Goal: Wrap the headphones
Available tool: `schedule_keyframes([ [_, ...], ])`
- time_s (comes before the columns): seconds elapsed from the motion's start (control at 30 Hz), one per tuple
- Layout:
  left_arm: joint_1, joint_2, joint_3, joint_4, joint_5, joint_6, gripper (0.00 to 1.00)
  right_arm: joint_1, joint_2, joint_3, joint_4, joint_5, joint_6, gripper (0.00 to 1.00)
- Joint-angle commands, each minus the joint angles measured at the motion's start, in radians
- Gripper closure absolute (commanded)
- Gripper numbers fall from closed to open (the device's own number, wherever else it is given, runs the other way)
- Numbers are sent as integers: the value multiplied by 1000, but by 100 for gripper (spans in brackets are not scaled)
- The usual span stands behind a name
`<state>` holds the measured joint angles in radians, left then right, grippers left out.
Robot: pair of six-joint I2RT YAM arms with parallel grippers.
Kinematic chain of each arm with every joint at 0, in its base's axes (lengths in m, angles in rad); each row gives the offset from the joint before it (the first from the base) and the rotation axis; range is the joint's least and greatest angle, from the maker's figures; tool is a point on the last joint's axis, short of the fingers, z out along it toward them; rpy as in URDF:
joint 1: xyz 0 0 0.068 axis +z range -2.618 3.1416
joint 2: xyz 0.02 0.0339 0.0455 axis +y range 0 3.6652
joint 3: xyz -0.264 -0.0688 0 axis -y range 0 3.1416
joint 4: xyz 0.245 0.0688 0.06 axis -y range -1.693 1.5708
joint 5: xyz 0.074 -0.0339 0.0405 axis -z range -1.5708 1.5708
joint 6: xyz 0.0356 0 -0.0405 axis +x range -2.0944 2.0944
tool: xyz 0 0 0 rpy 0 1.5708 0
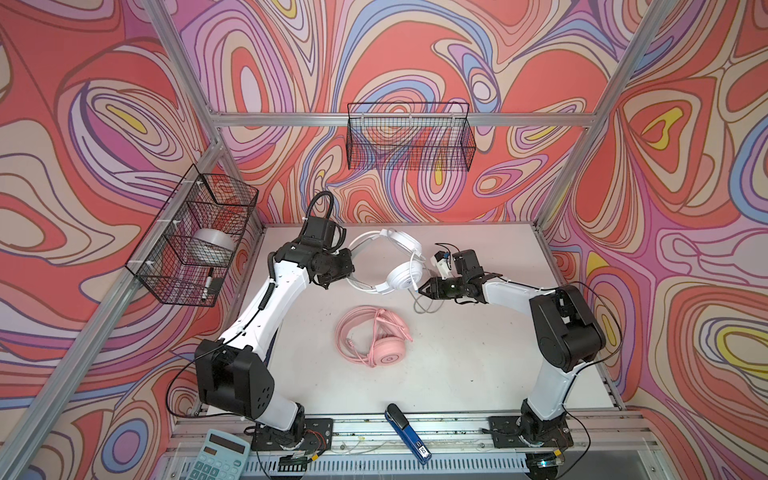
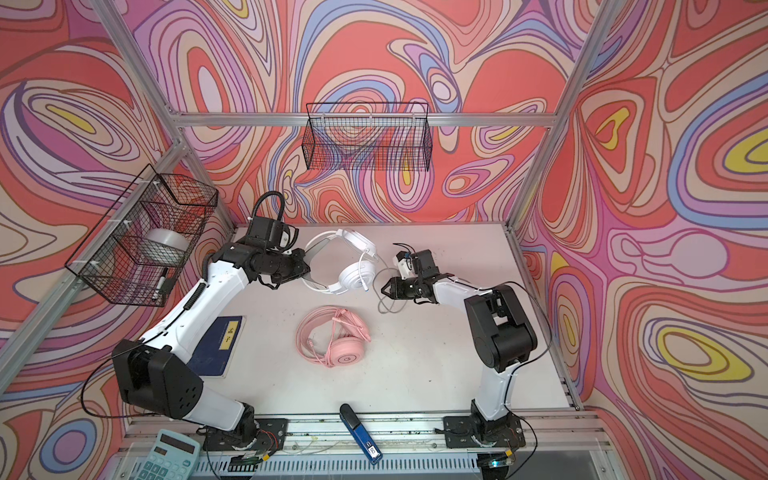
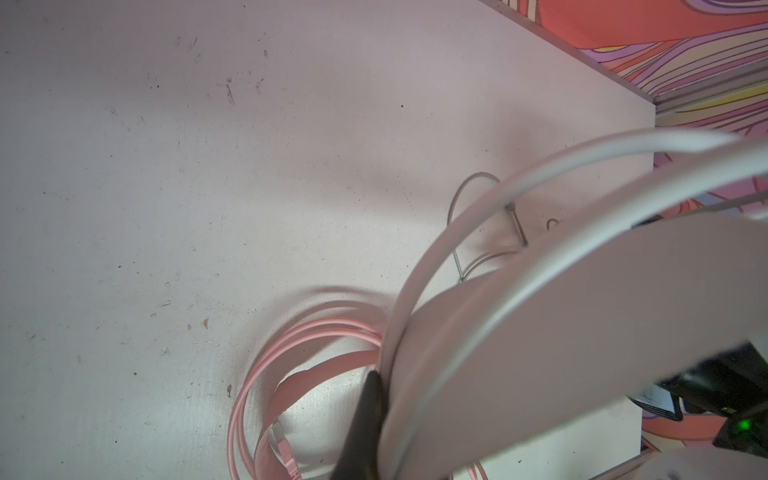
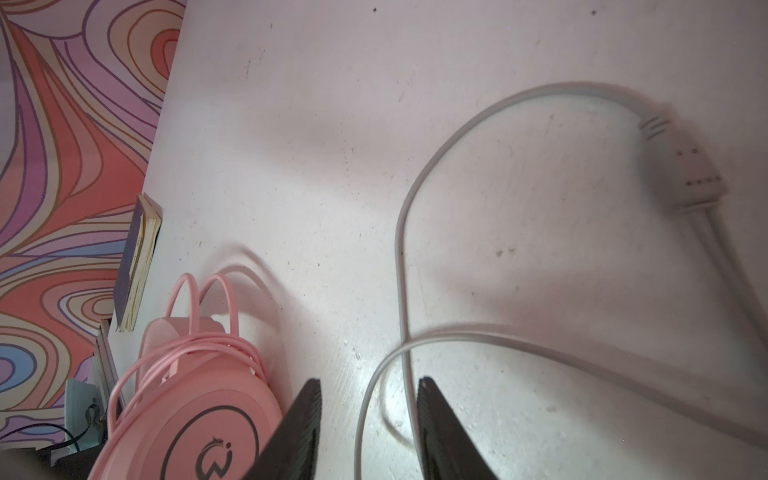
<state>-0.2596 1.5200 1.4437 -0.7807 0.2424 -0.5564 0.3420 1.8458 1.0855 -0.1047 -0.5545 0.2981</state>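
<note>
The white headphones [image 1: 400,277] [image 2: 352,279] are at the back of the table, and my left gripper [image 1: 351,266] [image 2: 306,266] is shut on their headband [image 3: 540,332]. In the left wrist view only one dark finger [image 3: 365,415] shows, pressed against the band. The grey cable [image 1: 424,305] [image 2: 388,305] loops on the table under my right gripper [image 1: 419,289] [image 4: 370,380]. That gripper is open, with two strands of the cable [image 4: 409,374] lying between its jaws. The pink headphones [image 1: 386,353] [image 2: 345,355] [image 4: 199,415] lie in the middle with their pink cable [image 3: 266,361] coiled around them.
A blue stapler [image 1: 405,432] and a calculator [image 1: 220,455] sit at the front edge. A dark blue book [image 2: 220,345] lies under the left arm. Wire baskets hang on the left wall [image 1: 195,237] and the back wall [image 1: 409,141].
</note>
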Motion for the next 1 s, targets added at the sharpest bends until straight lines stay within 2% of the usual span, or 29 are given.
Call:
schedule_keyframes([
  [0.0, 10, -37, 0, 58, 5, -49, 100, 6, 15, -21, 15, 5, 8, 59],
  [0.3, 16, -35, -4, 63, -2, -86, 100, 26, 8, -85, 81, 43, 57, 60],
  [0.53, 22, -35, -21, 74, 4, -107, 100, 43, -12, -145, 171, 79, 86, 67],
  [0.67, 25, -37, -26, 71, -4, -121, 100, 56, -24, -154, 188, 95, 71, 74],
  [0.77, 29, -34, -26, 59, -15, -136, 100, 66, -43, -159, 192, 99, 47, 83],
  [0.87, 33, -35, -31, 57, -24, -151, 100, 78, -67, -149, 146, 108, 5, 94],
  [0.97, 34, -40, -35, 56, -44, -169, 100, 91, -107, -140, 79, 131, -44, 99],
])
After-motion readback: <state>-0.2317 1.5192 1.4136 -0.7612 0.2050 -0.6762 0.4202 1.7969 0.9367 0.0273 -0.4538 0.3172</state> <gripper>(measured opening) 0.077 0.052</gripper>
